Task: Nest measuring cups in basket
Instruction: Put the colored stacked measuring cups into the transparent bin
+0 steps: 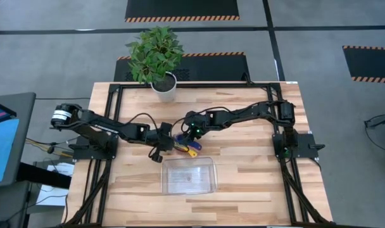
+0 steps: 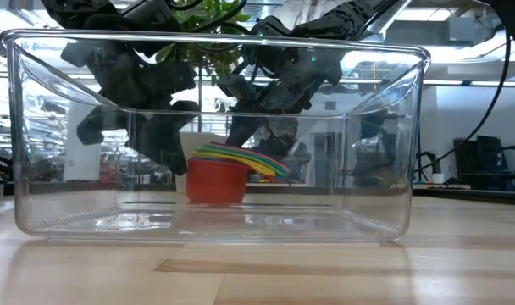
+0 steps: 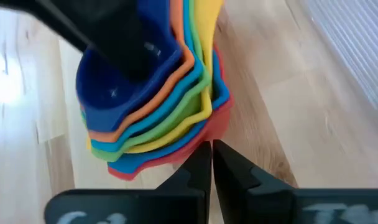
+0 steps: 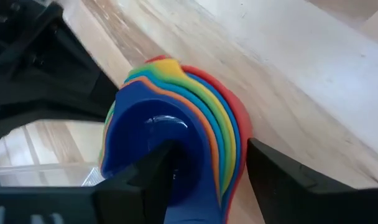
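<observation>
I see a green plant (image 1: 154, 49) in a white pot (image 1: 164, 88) at the far edge of the wooden table (image 1: 243, 183). Black mats (image 1: 182, 9) with striped edges lie on the grey floor (image 1: 53, 50) past the table.

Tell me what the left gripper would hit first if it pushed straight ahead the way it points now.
Probably the nested measuring cups: the shut left gripper points at the stack's red bottom cup, which sits just ahead of its tips. Whether they touch already is unclear.
</observation>
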`<state>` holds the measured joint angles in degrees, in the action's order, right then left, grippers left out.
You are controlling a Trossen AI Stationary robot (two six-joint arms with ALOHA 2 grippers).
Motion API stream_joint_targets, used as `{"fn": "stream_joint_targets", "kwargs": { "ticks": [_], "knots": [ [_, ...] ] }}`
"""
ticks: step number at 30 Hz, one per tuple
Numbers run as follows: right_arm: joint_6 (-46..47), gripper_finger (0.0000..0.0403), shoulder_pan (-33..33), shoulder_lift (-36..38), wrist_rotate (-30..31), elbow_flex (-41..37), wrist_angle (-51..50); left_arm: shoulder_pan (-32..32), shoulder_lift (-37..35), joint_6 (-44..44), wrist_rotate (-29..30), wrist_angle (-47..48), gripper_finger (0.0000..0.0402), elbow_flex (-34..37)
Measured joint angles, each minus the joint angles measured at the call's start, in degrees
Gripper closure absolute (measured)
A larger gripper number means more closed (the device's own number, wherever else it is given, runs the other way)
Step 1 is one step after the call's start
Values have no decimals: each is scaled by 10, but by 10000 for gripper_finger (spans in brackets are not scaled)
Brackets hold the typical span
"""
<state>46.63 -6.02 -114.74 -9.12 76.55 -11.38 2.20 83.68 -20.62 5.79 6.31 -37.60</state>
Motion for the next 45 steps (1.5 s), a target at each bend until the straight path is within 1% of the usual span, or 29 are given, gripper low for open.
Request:
{"fn": "stream_joint_targets", "kwargs": {
  "ticks": [3, 11, 19, 31, 38, 45],
  "knots": [
    [0, 190, -1, 0, 0, 0, 1, 0, 0, -4, -10, -14, 391, 0],
    [-2, 211, 3, 0, 1, 0, 1, 0, 0, -3, -10, -17, 391, 0],
    [-16, 242, 10, 0, 3, 0, 0, 0, 0, -3, -12, -34, 391, 1],
    [-16, 297, 10, 1, 4, 0, 1, 1, 0, -3, 8, -38, 391, 1],
    [-16, 310, 10, 1, 2, 0, 3, 1, 0, -2, 11, -44, 391, 1],
    [-19, 326, 10, 0, 5, -1, 25, 1, 0, -1, 20, -46, 391, 1]
  ]
}}
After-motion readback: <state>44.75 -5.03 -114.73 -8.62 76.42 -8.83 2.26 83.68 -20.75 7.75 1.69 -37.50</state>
